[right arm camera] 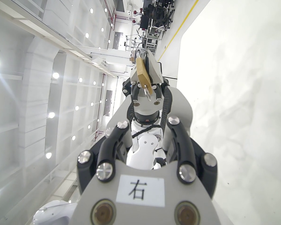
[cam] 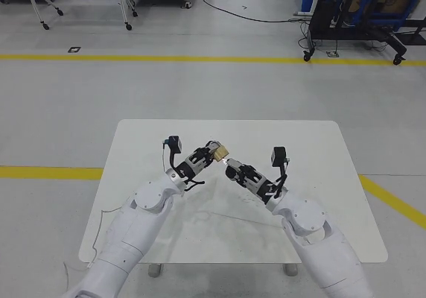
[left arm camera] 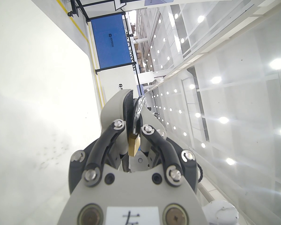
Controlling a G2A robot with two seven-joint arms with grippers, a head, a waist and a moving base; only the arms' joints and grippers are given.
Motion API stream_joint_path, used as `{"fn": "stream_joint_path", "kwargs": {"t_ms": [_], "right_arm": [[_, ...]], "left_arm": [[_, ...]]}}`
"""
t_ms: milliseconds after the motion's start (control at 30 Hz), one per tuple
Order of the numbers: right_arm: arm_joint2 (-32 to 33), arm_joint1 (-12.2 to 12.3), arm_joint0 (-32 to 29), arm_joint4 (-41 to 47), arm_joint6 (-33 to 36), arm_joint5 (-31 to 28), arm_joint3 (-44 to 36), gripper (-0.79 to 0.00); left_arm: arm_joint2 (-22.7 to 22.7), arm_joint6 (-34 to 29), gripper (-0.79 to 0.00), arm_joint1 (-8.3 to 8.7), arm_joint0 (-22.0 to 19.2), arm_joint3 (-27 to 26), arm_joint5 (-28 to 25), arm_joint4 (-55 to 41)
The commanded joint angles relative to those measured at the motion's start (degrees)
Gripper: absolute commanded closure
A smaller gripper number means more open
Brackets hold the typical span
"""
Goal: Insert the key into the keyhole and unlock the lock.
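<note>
Above the middle of the desk (cam: pixel 310 149), the left tool (cam: pixel 211 151) and right tool (cam: pixel 231 165) meet tip to tip. The left tool is clamped on the brass lock (left arm camera: pixel 134 146), gripping its silver shackle (left arm camera: pixel 138 113) between the pads. A silver key (right arm camera: pixel 147 94) juts from the lock's end that faces the right tool. The right tool's fingers stand apart on either side of the key, not closed on it.
</note>
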Motion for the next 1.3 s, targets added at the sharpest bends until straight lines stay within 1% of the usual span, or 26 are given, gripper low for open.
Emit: {"fn": "stream_joint_path", "kwargs": {"t_ms": [0, 100, 200, 267, 300, 333, 500, 600, 667, 767, 1033, 1267], "right_arm": [[-0.3, 0.0, 0.2, -0.2, -0.5, 0.2, 0.1, -0.194], [-0.5, -0.1, 0.4, -0.3, -1.4, 0.5, 0.2, -0.185], [-0.6, -0.1, 0.4, -0.2, -1.8, 0.4, 0.3, -0.135], [-0.7, -0.1, 0.4, -0.1, -1.9, 0.4, 0.3, -0.083], [-0.8, -0.2, 0.5, 0.0, -1.9, 0.5, 0.4, -0.025], [-1.0, -0.2, 0.5, 0.1, -1.9, 0.6, 0.5, 0.0], [-1.5, -0.4, 0.9, 1.5, -2.2, 0.9, 1.3, 0.0], [-1.9, -0.5, 1.1, 4.2, -1.6, 1.5, 2.0, 0.0], [-1.8, -0.7, 1.1, 9.7, 0.6, 1.6, 2.7, 0.0], [-1.1, -0.8, 1.3, 15.4, 3.6, 2.4, 4.1, 0.0], [1.1, -0.8, 1.4, 28.9, 11.2, 5.6, 6.4, 0.0], [3.1, -0.5, 2.3, 37.5, 17.4, 10.5, 9.9, 0.0]], "left_arm": [[0.0, -0.2, 0.0, -0.02, 0.0, 0.1, 0.1, 0.0], [0.1, -0.4, 0.0, -0.06, -0.1, 0.1, 0.2, 0.3], [0.0, -0.5, 0.0, -0.08, -0.2, 0.2, 0.1, 0.4], [0.0, -0.6, 0.0, -0.1, -0.1, 0.2, 0.1, 0.5], [-0.1, -0.6, 0.0, -0.11, -0.1, 0.2, 0.1, 0.5], [-0.1, -0.5, 0.0, -0.11, -0.1, 0.2, 0.1, 0.6], [-0.1, -0.7, 0.0, -0.14, -0.1, 0.2, 0.2, 0.8], [0.0, -1.2, 0.0, -0.18, -0.1, 0.2, 0.4, 0.8], [0.1, -1.8, 0.0, -0.19, -0.2, 0.2, 0.4, 0.9], [0.0, -2.2, 0.0, -0.19, -0.2, 0.3, 0.0, 1.1], [0.1, -3.7, 0.0, -0.19, -0.5, 0.5, -1.1, 1.5], [0.0, -6.0, 0.0, -0.09, -0.5, 0.3, -3.4, 1.9]]}}
